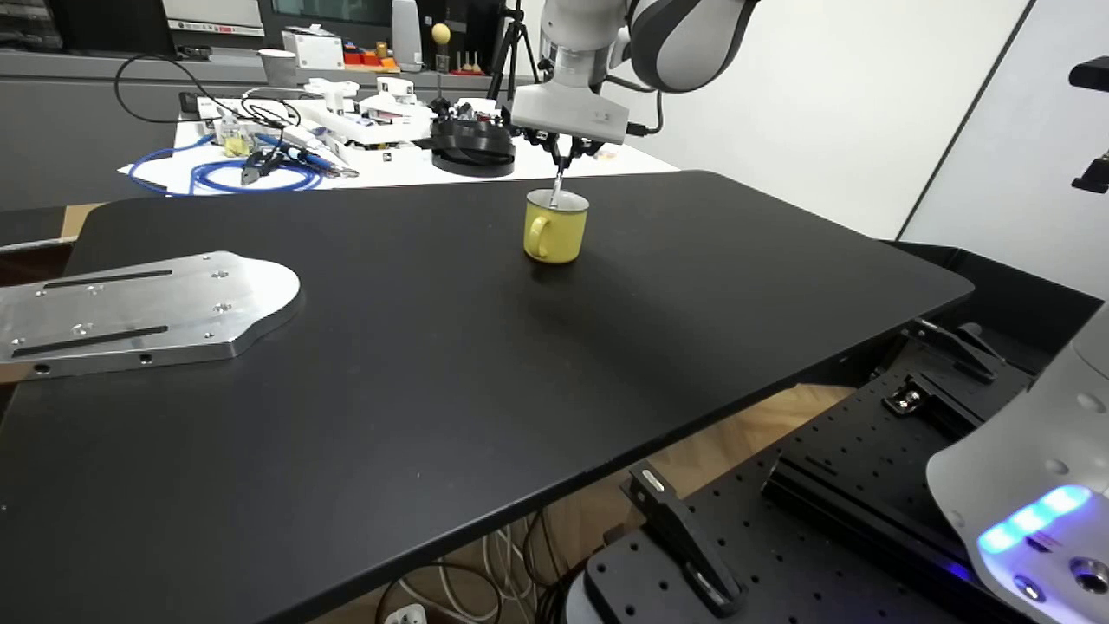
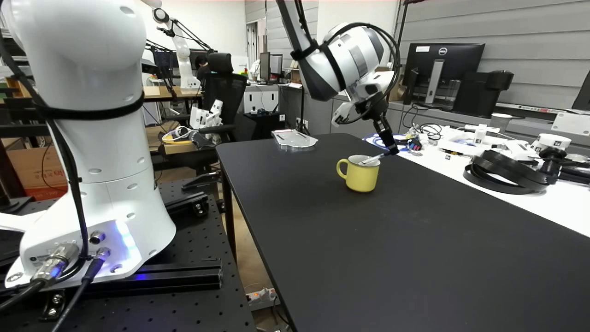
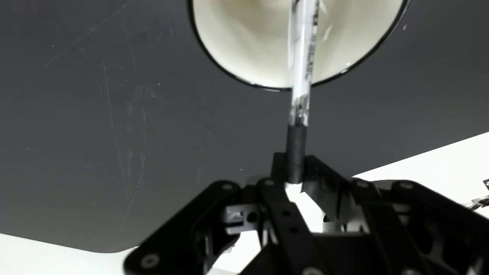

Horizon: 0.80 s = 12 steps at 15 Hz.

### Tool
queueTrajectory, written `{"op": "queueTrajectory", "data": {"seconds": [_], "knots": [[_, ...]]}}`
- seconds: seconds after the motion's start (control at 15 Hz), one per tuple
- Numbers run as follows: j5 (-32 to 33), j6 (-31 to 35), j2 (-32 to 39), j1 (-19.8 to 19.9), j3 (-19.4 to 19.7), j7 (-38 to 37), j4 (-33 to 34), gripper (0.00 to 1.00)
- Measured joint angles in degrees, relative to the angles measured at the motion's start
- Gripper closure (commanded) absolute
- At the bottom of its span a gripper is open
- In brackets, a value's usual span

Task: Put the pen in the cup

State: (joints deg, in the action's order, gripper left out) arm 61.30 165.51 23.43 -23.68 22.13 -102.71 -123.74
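Pincer (image 3: 295, 168): it is clenched on the black part of the pen (image 3: 304, 63).
Pen place: it is tilted, and its clear end reaches over or into the mouth of the yellow cup (image 2: 362, 177); whether it touches the rim, I cannot tell.
Pen handling: probably very light and stiff; the smooth barrel may be slippery and could turn in the grip.
Pen hold: the black part seems a good place, because the long barrel stays free to enter first.
Yellow cup: upright on the counter (image 1: 416, 390); I suppose it is rigid, may slide if pushed, and is best taken by the handle.
Pen print: dark letters along the barrel, too blurred for reading.
Monitor (image 2: 456, 71): the round mark reads "DELL".
Cardboard box (image 2: 37, 169): red characters, which I cannot read.
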Motion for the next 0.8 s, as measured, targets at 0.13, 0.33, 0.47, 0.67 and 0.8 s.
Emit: {"op": "queueTrajectory", "data": {"seconds": [0.13,0.33,0.47,0.67,0.8], "knots": [[-0.7,0.0,0.4,0.0,-0.1,0.0,0.0,0.95],[-2.0,-0.1,0.6,0.0,-0.4,0.1,-0.2,0.54],[-2.9,-0.3,0.6,0.0,-0.7,0.2,-0.2,0.43],[-3.9,-0.8,0.6,0.0,-0.8,0.2,-0.2,0.23],[-4.3,-1.0,0.6,0.0,-0.8,0.2,-0.2,0.09]]}}
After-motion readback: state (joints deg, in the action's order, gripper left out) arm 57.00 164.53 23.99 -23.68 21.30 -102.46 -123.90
